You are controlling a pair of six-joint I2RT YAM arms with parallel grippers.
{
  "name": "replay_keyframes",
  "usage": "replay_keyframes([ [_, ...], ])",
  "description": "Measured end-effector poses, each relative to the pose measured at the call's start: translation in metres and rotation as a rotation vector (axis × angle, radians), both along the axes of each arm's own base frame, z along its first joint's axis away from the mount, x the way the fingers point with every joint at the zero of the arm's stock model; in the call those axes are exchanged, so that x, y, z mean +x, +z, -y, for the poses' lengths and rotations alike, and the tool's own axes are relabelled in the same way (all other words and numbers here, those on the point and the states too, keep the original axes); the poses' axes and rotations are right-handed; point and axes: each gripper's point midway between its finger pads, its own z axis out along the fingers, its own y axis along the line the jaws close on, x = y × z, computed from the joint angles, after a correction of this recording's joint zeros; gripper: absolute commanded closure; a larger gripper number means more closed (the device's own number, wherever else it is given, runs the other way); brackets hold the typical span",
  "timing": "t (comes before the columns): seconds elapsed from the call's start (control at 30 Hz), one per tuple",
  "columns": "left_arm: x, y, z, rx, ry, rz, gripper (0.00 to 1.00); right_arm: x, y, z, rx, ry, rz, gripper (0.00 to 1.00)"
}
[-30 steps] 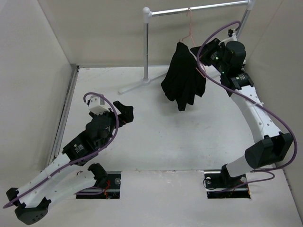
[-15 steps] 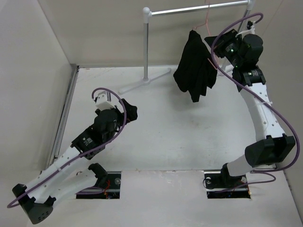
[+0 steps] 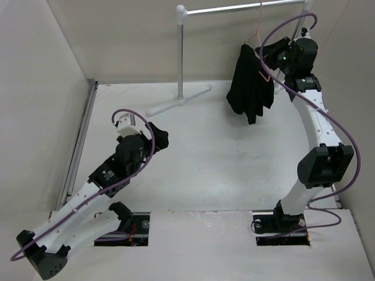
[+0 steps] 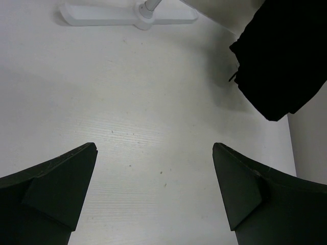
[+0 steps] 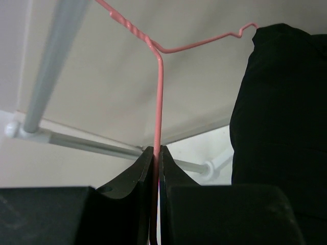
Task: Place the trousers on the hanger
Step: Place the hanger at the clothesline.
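The black trousers hang folded over the pink wire hanger, up in the air under the right end of the garment rail. My right gripper is shut on the hanger's wire just below its twisted neck, with the trousers to its right. The hook runs up beside the rail; I cannot tell whether it rests on the rail. My left gripper is open and empty well above the table, its fingertips wide apart. The trousers show at its upper right.
The white rail stand has a post and a foot on the table at the back; the foot also shows in the left wrist view. Walls close in on the left, back and right. Both arm bases sit at the near edge.
My right arm has carried the hanger and trousers rightward and back, closer under the rail. My left arm has shifted a little and now holds still, open.
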Motion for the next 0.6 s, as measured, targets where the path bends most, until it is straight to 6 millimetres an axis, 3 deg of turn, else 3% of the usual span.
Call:
replay_keyframes([
  [0.07, 0.000, 0.000, -0.001, -0.002, 0.004, 0.000, 0.00, 0.007, -0.011, 0.002, 0.000, -0.005, -0.022, 0.96],
  [0.27, 0.000, -0.003, -0.003, -0.012, 0.011, -0.003, 0.00, 0.010, -0.013, 0.005, 0.000, -0.010, -0.017, 0.85],
  [0.6, 0.000, -0.003, -0.004, -0.031, 0.023, -0.009, 0.00, 0.003, -0.036, 0.006, 0.004, -0.012, -0.041, 0.32],
])
